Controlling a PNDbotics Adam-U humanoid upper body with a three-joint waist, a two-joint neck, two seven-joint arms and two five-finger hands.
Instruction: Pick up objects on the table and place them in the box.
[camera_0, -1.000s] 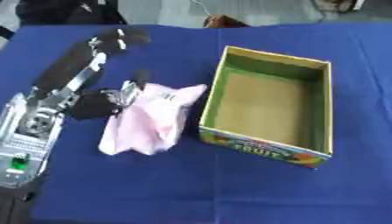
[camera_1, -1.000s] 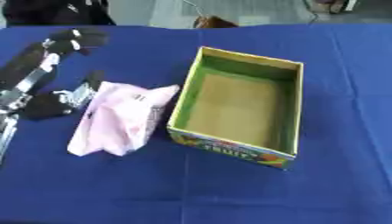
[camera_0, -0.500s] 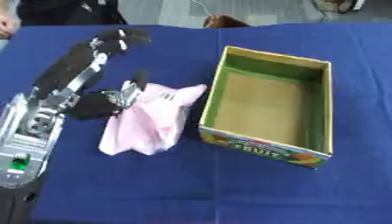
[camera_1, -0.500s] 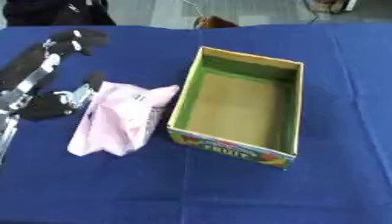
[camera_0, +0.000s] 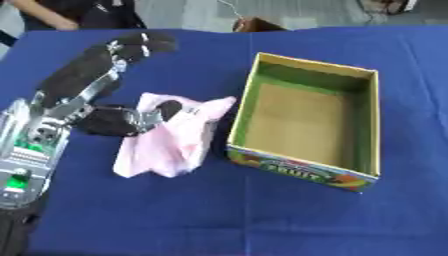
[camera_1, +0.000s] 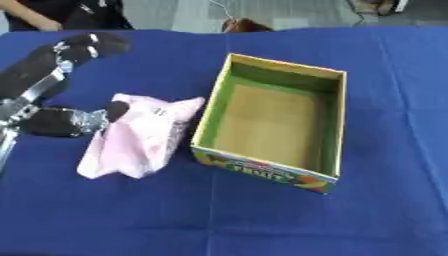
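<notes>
Pink pouch (camera_0: 171, 140) at centre left, beside the box (camera_0: 308, 167).
Left hand (camera_0: 96, 85) open, thumb touching the pouch's upper-left edge, fingers extended above, gripping nothing.

Left hand at a pink bag beside an open box.

The left hand (camera_1: 61, 85) comes in from the left, its thumb tip resting on the upper left of the crumpled pink bag (camera_1: 140, 137), its fingers (camera_1: 92, 42) stretched out above the blue table (camera_1: 376, 75). The box (camera_1: 276, 120), green inside with a tan floor, stands just right of the bag.
</notes>
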